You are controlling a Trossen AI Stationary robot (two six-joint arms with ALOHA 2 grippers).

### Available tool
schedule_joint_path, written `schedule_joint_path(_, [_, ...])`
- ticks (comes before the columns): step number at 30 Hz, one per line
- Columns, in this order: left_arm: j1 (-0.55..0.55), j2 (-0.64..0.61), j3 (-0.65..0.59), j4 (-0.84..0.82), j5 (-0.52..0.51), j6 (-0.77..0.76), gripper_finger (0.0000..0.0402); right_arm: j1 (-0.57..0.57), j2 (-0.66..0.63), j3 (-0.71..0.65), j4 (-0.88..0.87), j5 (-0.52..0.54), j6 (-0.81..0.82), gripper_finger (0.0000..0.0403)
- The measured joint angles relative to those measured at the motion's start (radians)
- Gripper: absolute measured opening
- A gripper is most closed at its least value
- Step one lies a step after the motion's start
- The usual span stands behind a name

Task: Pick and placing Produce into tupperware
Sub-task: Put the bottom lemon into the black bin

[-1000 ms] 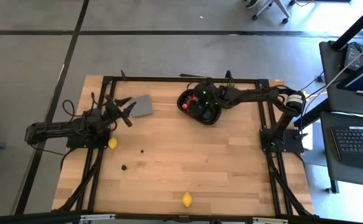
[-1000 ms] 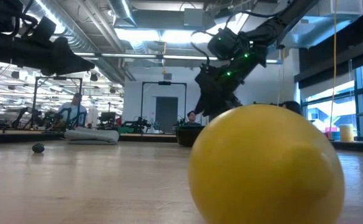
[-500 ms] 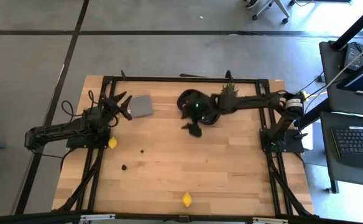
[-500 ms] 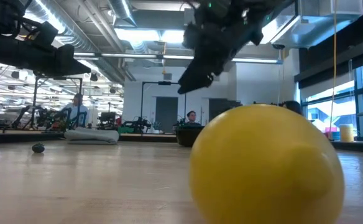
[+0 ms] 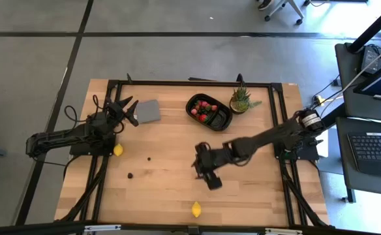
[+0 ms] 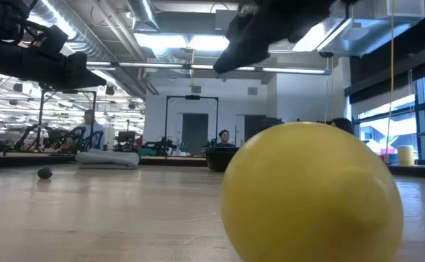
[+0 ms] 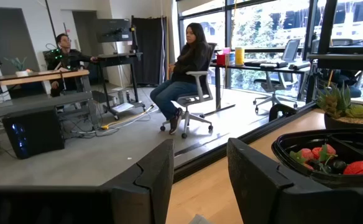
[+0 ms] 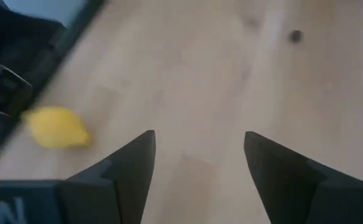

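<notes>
hovering over the table's left edge, the left gripper (image 5: 126,111) holds its jaws partly open with nothing between them; the flat grey square piece (image 5: 149,111) lies just ahead of the fingertips, and one yellow lemon (image 5: 118,149) sits on the wood behind and to the side of those jaws, near the arm's base. two dark berry-like bits (image 5: 130,175) rest on the bare wood between the two grippers, well apart from either. out over the middle of the table (image 5: 256,189), the right gripper (image 5: 207,173) hangs with its jaws parted wide and empty, its fingers (image 8: 128,165) framing bare wood in the right wrist view, where a lemon (image 8: 54,127) shows off to one side of the open gap. a second lemon (image 5: 196,209) lies at the table's near edge, just beyond the right jaws' tips, and fills the low view (image 6: 311,193). far behind those jaws, at the table's back edge, the black tupperware (image 5: 209,112) holds red strawberry-like pieces (image 5: 204,108), with the spiky green potted plant (image 5: 241,100) touching or just beside it. people sit at desks in the room beyond.
</notes>
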Motion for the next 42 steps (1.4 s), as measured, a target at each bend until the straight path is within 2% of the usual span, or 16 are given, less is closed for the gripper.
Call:
schedule_joint_path(8, [0.0, 0.0, 0.0, 0.0, 0.0, 0.0, 0.014, 0.098, 0.002, 0.001, 0.014, 0.005, 0.037, 0.0255])
schedule_joint_path(16, [0.0, 0.0, 0.0, 0.0, 0.0, 0.0, 0.014, 0.147, 0.003, 0.001, 0.027, 0.007, 0.045, 0.0318])
schedule_joint_path(21, [0.0, 0.0, 0.0, 0.0, 0.0, 0.0, 0.014, 0.189, 0.016, 0.001, 0.059, 0.011, 0.089, 0.0334])
schedule_joint_path(24, [0.0, 0.0, 0.0, 0.0, 0.0, 0.0, 0.014, 0.222, 0.058, 0.0, 0.119, 0.064, 0.085, 0.0334])
schedule_joint_path(30, [0.0, 0.0, 0.0, -0.003, 0.001, 0.0, 0.014, 0.239, 0.189, 0.013, 0.255, 0.066, 0.066, 0.0335])
schedule_joint_path(34, [0.0, 0.0, 0.0, -0.003, 0.001, 0.0, 0.014, 0.265, 0.279, 0.087, 0.239, 0.065, 0.042, 0.0335])
schedule_joint_path(42, [0.0, 0.0, 0.0, -0.007, 0.001, 0.0, 0.014, 0.292, 0.407, 0.228, 0.064, 0.067, 0.041, 0.0335])
